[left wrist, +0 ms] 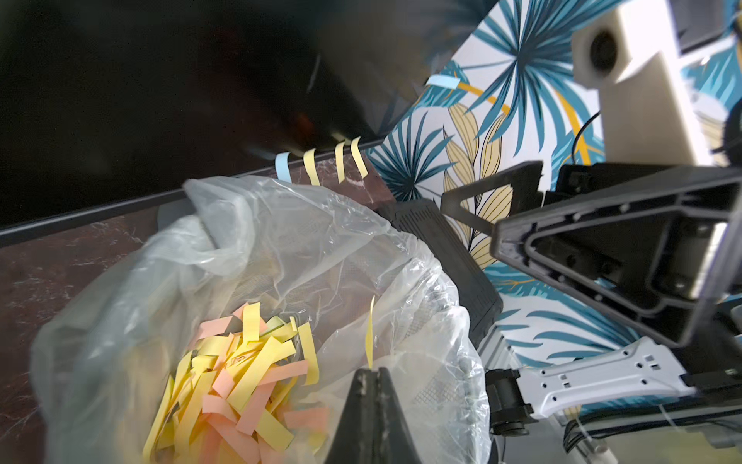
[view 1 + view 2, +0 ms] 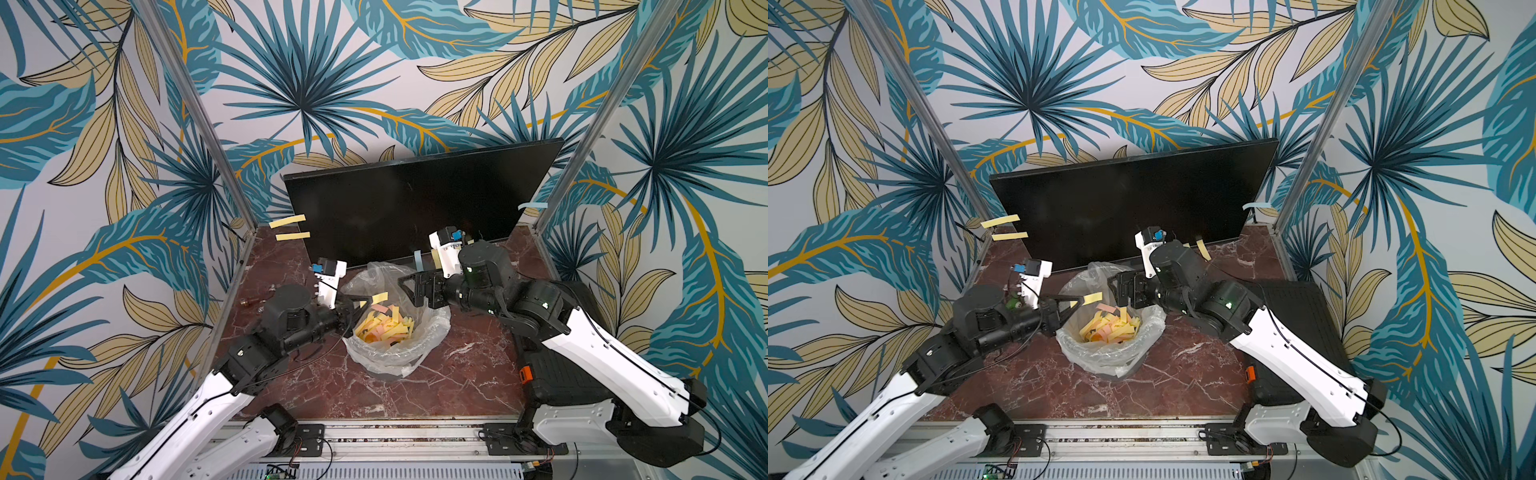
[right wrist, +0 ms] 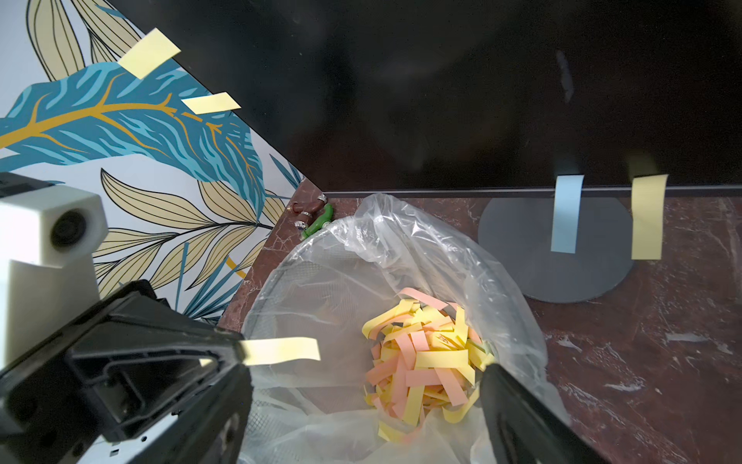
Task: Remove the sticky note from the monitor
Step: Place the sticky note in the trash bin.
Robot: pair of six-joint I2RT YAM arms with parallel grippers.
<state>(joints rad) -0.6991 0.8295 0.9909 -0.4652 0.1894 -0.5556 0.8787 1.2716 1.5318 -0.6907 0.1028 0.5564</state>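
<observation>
The monitor (image 2: 415,208) (image 2: 1125,208) (image 3: 482,80) stands at the back, dark screen toward me. My left gripper (image 2: 368,302) (image 2: 1079,300) (image 1: 373,371) is shut on a yellow sticky note (image 2: 379,297) (image 2: 1093,298) (image 1: 369,337) (image 3: 281,350), which hangs over the lined bin (image 2: 399,357) (image 2: 1113,357). My right gripper (image 2: 405,286) (image 2: 1117,286) (image 3: 365,385) is open over the bin's far side, holding nothing. Still stuck on the monitor's edges are yellow notes (image 2: 287,221) (image 3: 647,217) and blue notes (image 2: 532,205) (image 3: 566,215).
The bin holds several yellow and pink strips (image 3: 421,361). The monitor's grey disc foot (image 3: 522,261) sits just behind it. A flat black ribbed case (image 2: 557,365) (image 2: 1304,307) lies under the right arm. Small hardware bits (image 3: 313,217) lie at the table's left edge, near the metal posts.
</observation>
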